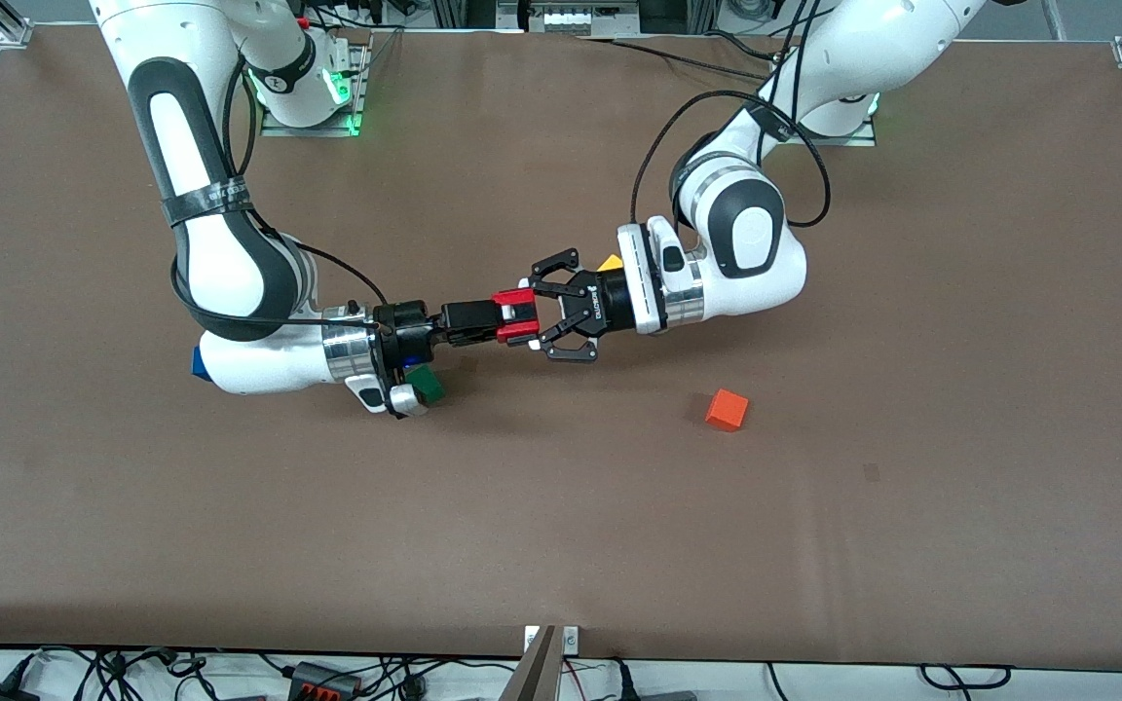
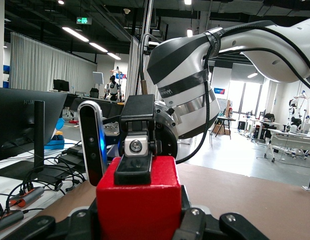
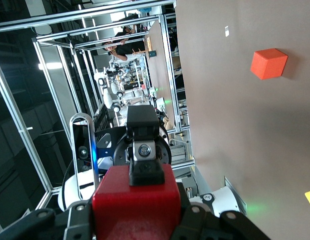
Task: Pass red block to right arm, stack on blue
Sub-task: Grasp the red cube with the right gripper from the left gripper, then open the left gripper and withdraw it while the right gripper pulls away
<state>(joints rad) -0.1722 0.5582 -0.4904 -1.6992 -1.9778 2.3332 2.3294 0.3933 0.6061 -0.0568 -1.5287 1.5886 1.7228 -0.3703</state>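
Up in the air over the table's middle: red block point(image 1: 510, 301), pinched from both ends. At its three o'clock in the front view, left gripper point(image 1: 534, 316), claw fingers clenched on it. At its nine o'clock, right gripper point(image 1: 503, 321), slim black fingers clamped on the same block. On the table point(image 1: 561, 545): blue cube point(image 1: 199, 362) far out at nine o'clock, peeking past the right arm's wrist; green cube point(image 1: 431, 387) at eight o'clock; orange cube point(image 1: 727, 410) at four o'clock, lying alone.

Table point(image 1: 561, 545) showing matt brown, cloth-like w/ faint creases, red block point(image 1: 516, 318) looking smooth matt, arms' shells shining glossy white plastic, right arm point(image 1: 259, 355) carrying polished metal wrist ring, orange block point(image 1: 727, 410) looking matt.
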